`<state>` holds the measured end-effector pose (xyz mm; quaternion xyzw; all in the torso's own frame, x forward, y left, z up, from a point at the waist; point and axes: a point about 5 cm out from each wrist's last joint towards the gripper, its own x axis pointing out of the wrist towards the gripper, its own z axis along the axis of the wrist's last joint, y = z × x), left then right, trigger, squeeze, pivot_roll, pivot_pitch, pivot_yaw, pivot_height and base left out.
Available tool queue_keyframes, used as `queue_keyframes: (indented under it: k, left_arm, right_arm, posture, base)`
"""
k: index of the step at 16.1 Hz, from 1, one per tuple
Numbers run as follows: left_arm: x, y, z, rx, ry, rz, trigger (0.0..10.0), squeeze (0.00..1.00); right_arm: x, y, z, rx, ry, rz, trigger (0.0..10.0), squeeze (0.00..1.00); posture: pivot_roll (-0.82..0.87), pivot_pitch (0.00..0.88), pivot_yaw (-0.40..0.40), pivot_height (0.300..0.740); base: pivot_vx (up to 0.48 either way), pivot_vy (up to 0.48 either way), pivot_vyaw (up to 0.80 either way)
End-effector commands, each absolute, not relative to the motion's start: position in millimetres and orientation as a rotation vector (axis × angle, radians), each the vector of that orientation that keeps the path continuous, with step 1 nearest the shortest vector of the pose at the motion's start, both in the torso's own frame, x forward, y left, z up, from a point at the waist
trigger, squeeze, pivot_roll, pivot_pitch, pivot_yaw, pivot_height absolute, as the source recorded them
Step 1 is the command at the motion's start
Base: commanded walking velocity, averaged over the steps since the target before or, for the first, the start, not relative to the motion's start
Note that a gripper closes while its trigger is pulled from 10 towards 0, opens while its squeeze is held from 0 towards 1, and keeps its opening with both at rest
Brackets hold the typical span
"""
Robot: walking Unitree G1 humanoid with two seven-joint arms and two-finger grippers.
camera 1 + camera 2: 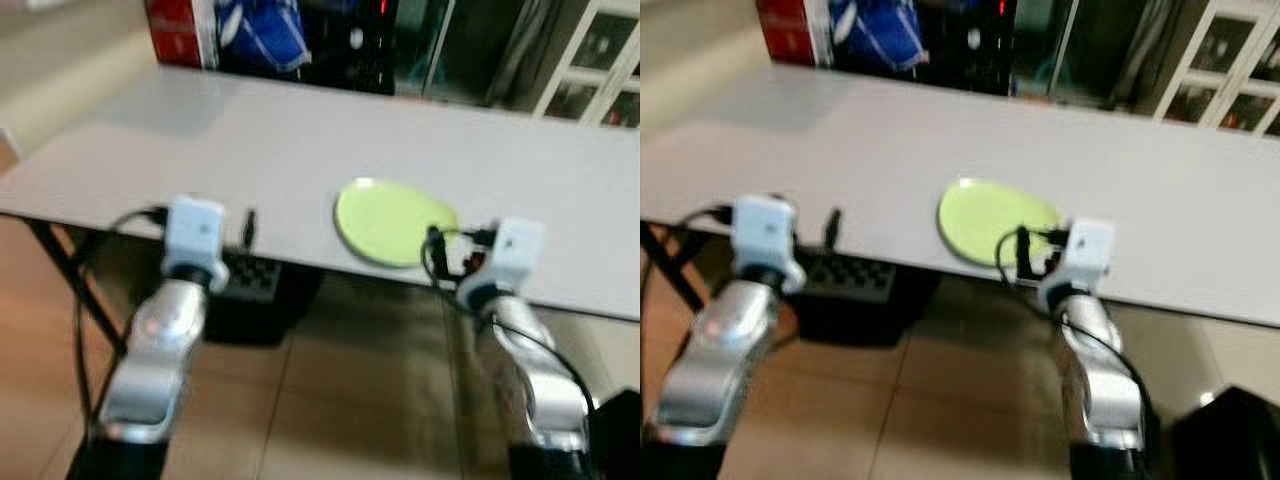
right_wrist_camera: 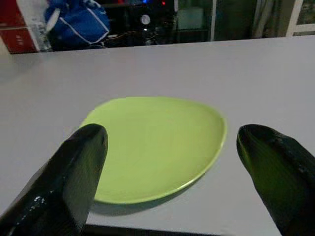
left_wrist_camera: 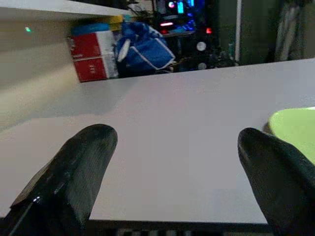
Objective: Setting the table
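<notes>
While both grippers hover spread apart at the near edge, right gripper (image 2: 167, 162) faces the round lime-green plate (image 2: 155, 145) on the white table (image 1: 300, 140), left gripper (image 3: 172, 167) well left.

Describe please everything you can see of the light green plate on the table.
The light green plate is smooth, shallow and roughly oval with a slightly raised rim, looking like glazed ceramic or plastic. It is empty and lies flat at the near edge of the grey table. The right gripper is in front of it, its black fingers spread wide, not touching it. Nothing else touches the plate.
</notes>
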<state>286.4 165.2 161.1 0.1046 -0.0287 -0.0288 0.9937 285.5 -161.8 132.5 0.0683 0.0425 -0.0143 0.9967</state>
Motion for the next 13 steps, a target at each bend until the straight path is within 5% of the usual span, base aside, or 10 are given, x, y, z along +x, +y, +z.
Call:
queue_keyframes:
  k: [1,9,13]
  left_arm:
    - [288.3,159.9,162.9,0.204,-0.066,-0.072,10.0,0.00]
    - [283.4,162.9,163.6,0.237,-0.058,-0.092,10.0,0.00]
    - [283.1,162.7,173.0,0.251,-0.073,-0.102,10.0,0.00]
  right_arm:
    - [285.3,-167.1,132.7,0.130,0.092,-0.054,10.0,0.00]
    - [286.6,-160.1,127.3,0.150,0.118,-0.022,10.0,0.00]
    - [288.3,-152.7,124.7,0.183,0.120,0.012,10.0,0.00]
  posture:
    - [0.04,0.000,-0.024,0.740]
    - [0.07,0.000,-0.031,0.740]
    - [0.13,0.000,-0.022,0.740]
  base:
    - [0.000,0.379,-0.63]
    - [0.000,0.377,-0.78]
    - [0.000,0.377,-0.13]
